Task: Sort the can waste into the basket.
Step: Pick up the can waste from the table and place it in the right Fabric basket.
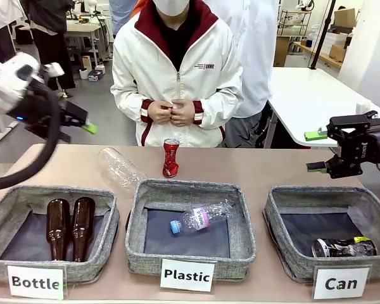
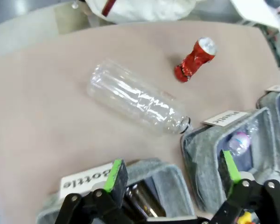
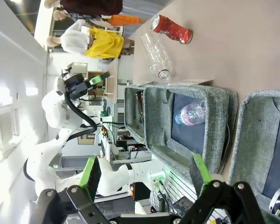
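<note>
Both pincers hang above the tabletop (image 1: 253,166) with jaws spread wide and nothing between them: the left pincer (image 1: 82,125) high at the left, the right pincer (image 1: 316,151) at the right, over the far rim of the Can basket (image 1: 285,195). Nearest the robot, three grey baskets with white front labels stand in a row. In the Can basket, at the right, the black can (image 1: 343,247) lies on its side against the near wall. The Plastic basket (image 1: 191,188), in the middle, holds a clear bottle with a blue cap (image 1: 199,219), lying aslant. The Bottle basket (image 1: 25,193), at the left, holds two brown glass bottles (image 1: 70,228) side by side, necks toward the near wall. Beyond the baskets, an empty clear bottle (image 1: 119,167) lies on its side on the bare tabletop, its mouth close to the far left corner of the Plastic basket. Just to its right, apart from it, the crushed red can (image 1: 170,158) stands on end, silver top up, behind the Plastic basket. At the far edge a person in a white jacket (image 1: 177,69) stands with both hands (image 1: 173,113) clasped at the waist.
</note>
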You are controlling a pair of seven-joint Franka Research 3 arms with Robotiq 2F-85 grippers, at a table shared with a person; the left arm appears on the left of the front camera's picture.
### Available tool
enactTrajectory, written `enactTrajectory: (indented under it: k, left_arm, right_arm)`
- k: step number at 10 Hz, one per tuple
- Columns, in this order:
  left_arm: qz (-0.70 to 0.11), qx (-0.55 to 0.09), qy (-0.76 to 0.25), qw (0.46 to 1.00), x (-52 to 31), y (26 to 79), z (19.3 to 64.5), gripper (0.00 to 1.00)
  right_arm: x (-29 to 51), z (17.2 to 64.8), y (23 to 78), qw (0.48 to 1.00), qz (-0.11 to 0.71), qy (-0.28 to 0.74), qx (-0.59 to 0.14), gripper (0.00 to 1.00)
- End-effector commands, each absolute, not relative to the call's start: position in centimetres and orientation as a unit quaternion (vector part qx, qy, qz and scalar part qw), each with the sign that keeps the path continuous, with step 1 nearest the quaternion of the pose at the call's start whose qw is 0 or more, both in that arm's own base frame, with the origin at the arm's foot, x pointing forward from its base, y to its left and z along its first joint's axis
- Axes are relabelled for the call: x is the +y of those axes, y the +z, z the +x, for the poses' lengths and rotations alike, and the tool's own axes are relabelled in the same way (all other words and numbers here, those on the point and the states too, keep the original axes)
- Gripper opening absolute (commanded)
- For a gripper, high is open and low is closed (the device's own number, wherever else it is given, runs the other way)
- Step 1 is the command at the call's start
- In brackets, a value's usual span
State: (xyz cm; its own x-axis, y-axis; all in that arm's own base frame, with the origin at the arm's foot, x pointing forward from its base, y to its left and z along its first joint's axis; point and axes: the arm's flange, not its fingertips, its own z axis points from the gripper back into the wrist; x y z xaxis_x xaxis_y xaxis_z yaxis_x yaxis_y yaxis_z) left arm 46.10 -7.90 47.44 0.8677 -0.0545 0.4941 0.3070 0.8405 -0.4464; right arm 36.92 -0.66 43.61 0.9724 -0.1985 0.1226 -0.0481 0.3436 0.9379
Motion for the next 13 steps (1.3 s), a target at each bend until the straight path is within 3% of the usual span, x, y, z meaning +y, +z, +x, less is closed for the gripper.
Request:
enactTrajectory:
  k: [1,2,3,6,7,8,10,12,13]
  left_arm:
    - [-0.228,-0.225,-0.091,0.943,-8.1,47.6,47.5,1.00]
    - [-0.168,-0.190,-0.028,0.967,-6.8,48.2,47.0,1.00]
    - [-0.253,-0.230,-0.103,0.934,-9.0,46.4,47.1,1.00]
    - [-0.224,-0.219,-0.083,0.946,-8.8,46.3,47.5,1.00]
    - [-0.235,-0.226,-0.130,0.936,-9.0,46.0,49.8,1.00]
    - [-0.333,-0.201,-0.223,0.894,-7.6,46.9,51.7,1.00]
    - [-0.386,-0.197,-0.211,0.876,2.2,52.6,51.5,1.00]
    - [-0.387,-0.181,-0.211,0.879,11.3,57.0,47.0,1.00]
    - [-0.381,-0.214,-0.194,0.878,14.0,58.1,45.2,1.00]
  right_arm:
    - [-0.8,36.9,43.6,0.814,0.569,-0.039,-0.109,1.00]
    - [-0.8,36.9,43.6,0.814,0.569,-0.039,-0.109,1.00]
    - [-0.8,36.9,43.6,0.814,0.569,-0.039,-0.109,1.00]
    - [-0.8,36.9,43.6,0.814,0.569,-0.039,-0.109,1.00]
    - [-0.8,36.9,43.6,0.814,0.569,-0.039,-0.109,1.00]
    - [-0.8,36.9,43.6,0.814,0.569,-0.039,-0.109,1.00]
    - [-0.8,36.9,43.6,0.814,0.569,-0.039,-0.109,1.00]
    - [-0.8,36.9,43.6,0.814,0.569,-0.039,-0.109,1.00]
    - [-0.8,36.9,43.6,0.814,0.569,-0.039,-0.109,1.00]
